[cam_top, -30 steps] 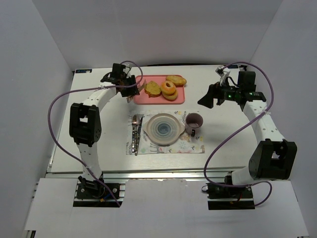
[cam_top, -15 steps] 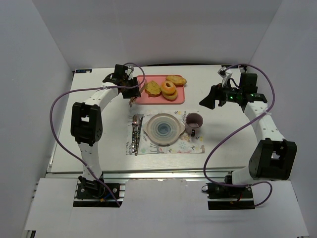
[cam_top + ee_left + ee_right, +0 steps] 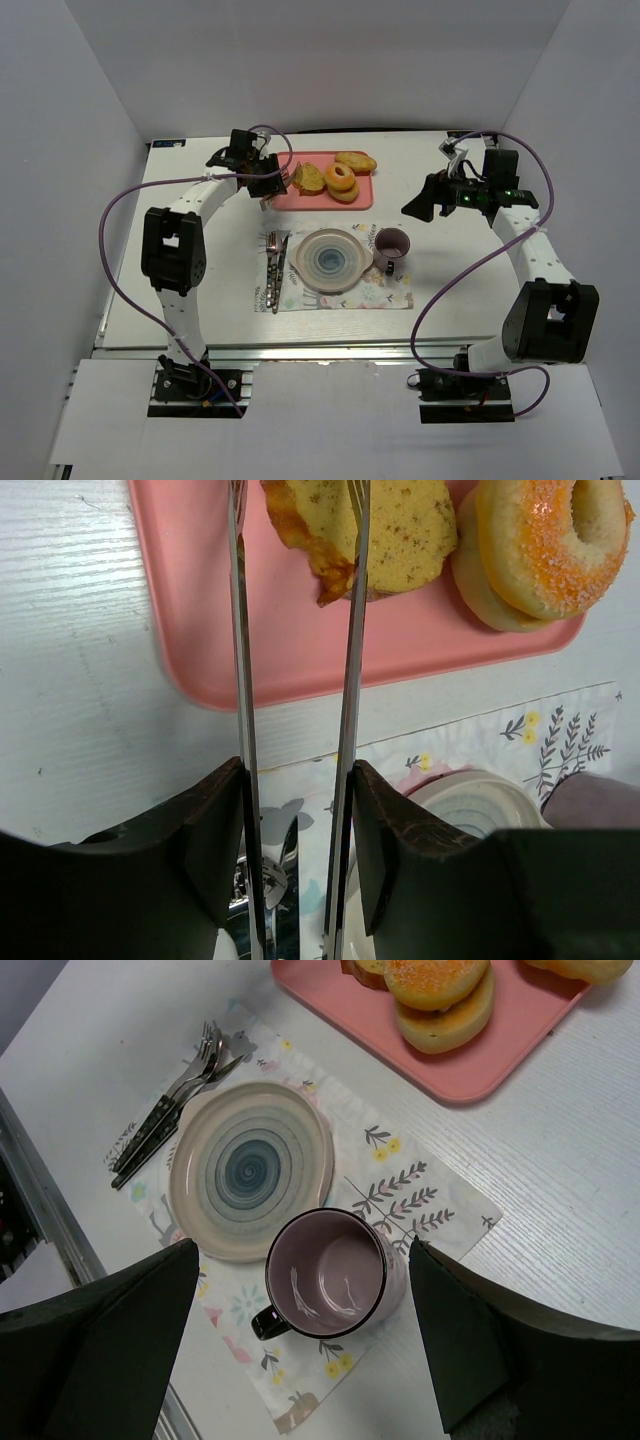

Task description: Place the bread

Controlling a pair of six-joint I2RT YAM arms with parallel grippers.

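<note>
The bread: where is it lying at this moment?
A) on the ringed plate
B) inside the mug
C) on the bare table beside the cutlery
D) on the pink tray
D: the left wrist view shows the bread lying on the pink tray, while in the right wrist view the plate has nothing on it.

No words, brand names, numbers or signs can be read in any of the views. A small dark strip (image 3: 167, 144) lies at the far left corner of the white table (image 3: 200, 290) and might be a label, but it is too small to show whether it carries any print.
</note>
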